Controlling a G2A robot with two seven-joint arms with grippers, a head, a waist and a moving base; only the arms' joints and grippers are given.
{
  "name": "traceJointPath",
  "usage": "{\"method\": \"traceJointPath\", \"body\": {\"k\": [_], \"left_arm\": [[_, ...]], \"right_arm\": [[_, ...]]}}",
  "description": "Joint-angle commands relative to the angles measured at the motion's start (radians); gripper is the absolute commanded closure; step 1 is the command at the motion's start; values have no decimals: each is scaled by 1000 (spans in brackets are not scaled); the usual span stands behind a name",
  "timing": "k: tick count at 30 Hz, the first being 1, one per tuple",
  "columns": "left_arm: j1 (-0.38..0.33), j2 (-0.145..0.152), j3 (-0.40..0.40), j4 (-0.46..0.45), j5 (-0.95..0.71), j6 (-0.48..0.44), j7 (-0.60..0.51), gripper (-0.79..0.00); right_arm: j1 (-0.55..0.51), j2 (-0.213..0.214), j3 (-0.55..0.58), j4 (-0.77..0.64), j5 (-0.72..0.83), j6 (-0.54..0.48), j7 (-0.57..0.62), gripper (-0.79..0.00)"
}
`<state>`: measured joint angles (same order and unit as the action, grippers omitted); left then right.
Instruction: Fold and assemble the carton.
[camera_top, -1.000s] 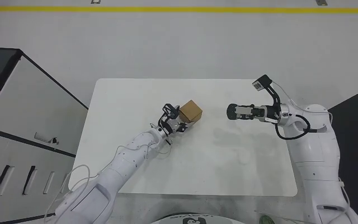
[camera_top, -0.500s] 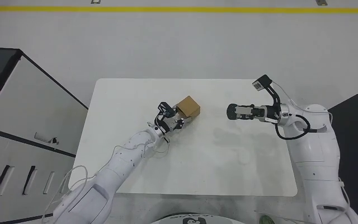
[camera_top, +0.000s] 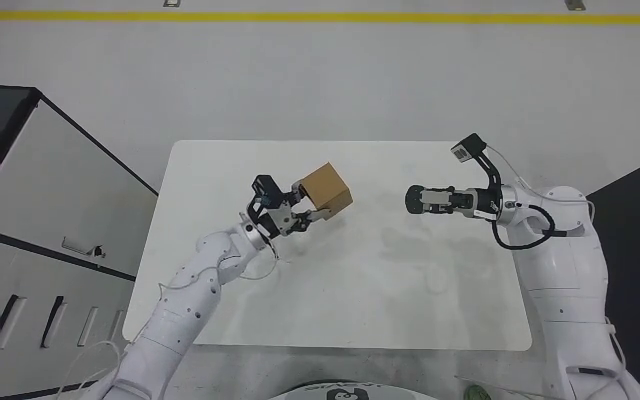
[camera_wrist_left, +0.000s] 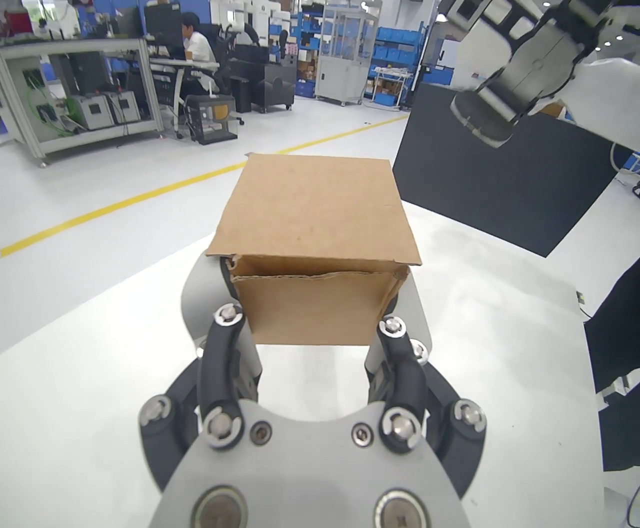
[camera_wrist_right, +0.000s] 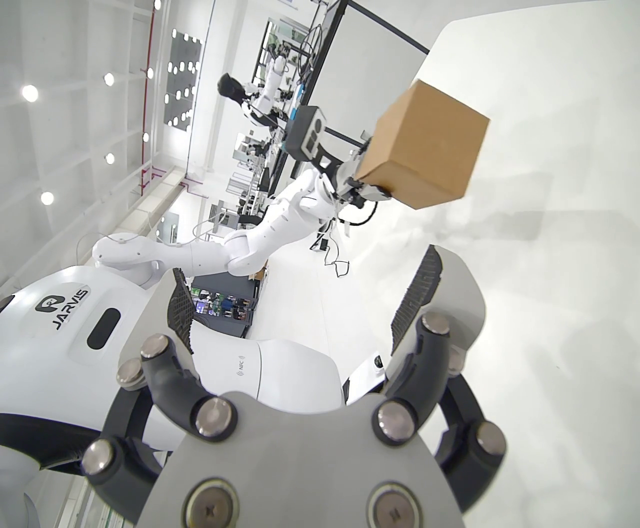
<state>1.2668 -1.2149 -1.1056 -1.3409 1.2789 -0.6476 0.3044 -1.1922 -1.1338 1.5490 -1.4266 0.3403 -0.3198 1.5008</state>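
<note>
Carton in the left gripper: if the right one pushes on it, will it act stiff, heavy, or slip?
Probably light: the left gripper holds the carton by one end alone. Its walls would likely give under a push, being thin cardboard with the near flap loosely tucked. It may pivot, since the fingers clamp only that near end.

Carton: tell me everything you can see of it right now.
The carton is a plain brown cardboard cube, faces unmarked. The left gripper clamps its near end, one finger on each side, holding it tilted and apparently clear of the table. On the gripper side, one flap overhangs a rough-edged panel, not flush. Nothing else touches it.
</note>
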Motion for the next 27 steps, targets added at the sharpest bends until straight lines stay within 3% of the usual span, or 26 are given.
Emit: {"method": "traceJointPath", "body": {"k": [1, 7, 14, 19, 27], "left_arm": [[-3, -1, 3, 32, -1, 0, 2, 0], [6, 3, -22, 20, -75, -35, -16, 0], [43, 41, -149, -6, -413, -355, -160, 0], [71, 76, -103, -80, -828, -365, -391, 0], [58, 147, -48, -118, -1676, -331, -919, 0]], "right_arm": [[0, 0, 0, 0, 0, 0, 0, -785], [0, 0, 0, 0, 0, 0, 0, -785], [0, 0, 0, 0, 0, 0, 0, -785], [0, 0, 0, 0, 0, 0, 0, -785], [0, 0, 0, 0, 0, 0, 0, -785]]}}
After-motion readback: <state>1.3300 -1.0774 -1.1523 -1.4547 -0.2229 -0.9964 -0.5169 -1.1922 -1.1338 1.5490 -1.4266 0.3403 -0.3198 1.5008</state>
